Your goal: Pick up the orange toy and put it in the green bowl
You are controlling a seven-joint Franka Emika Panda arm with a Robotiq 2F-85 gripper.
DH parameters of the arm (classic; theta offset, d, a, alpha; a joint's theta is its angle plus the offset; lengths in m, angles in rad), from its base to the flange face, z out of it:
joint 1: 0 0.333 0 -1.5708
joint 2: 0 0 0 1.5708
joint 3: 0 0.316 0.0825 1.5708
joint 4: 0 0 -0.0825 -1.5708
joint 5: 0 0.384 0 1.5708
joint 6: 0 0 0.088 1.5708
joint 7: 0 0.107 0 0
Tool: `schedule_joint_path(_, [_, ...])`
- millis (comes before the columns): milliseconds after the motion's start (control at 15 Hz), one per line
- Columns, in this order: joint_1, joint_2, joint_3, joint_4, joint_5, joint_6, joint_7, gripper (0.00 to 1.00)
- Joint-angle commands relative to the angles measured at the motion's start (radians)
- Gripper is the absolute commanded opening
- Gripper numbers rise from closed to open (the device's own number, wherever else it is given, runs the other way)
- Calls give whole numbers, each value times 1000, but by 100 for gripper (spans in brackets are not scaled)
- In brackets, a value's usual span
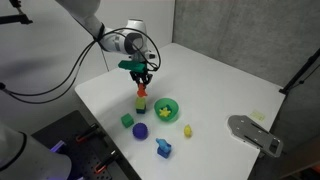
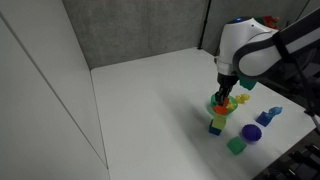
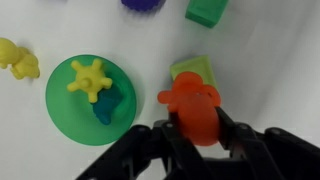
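Gripper [image 3: 196,128] pinching orange toy [image 3: 192,105]; light green block [image 3: 190,68] behind it, green bowl [image 3: 60,108] nearby.

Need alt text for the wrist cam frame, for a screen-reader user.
Black gripper at the bottom edge clamps an orange toy, with a light green block just beyond it. To the left sits a green bowl holding a yellow star-shaped toy; a small yellow toy lies farther left.

No readable text, no labels or brand marks, no numbers (toys, bowl and table all plain)
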Motion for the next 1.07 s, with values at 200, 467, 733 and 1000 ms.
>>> schedule_joint_path(200, [-27, 20, -39, 122, -4, -40, 36, 13])
schedule_joint_path(467, [-44, 73, -73, 196, -9, -33, 60, 13])
schedule_joint_path(733, [-42, 154, -108, 268, -23, -34, 110, 13])
schedule_joint_path(1000, [-42, 226, -128, 326, -11, -49, 143, 13])
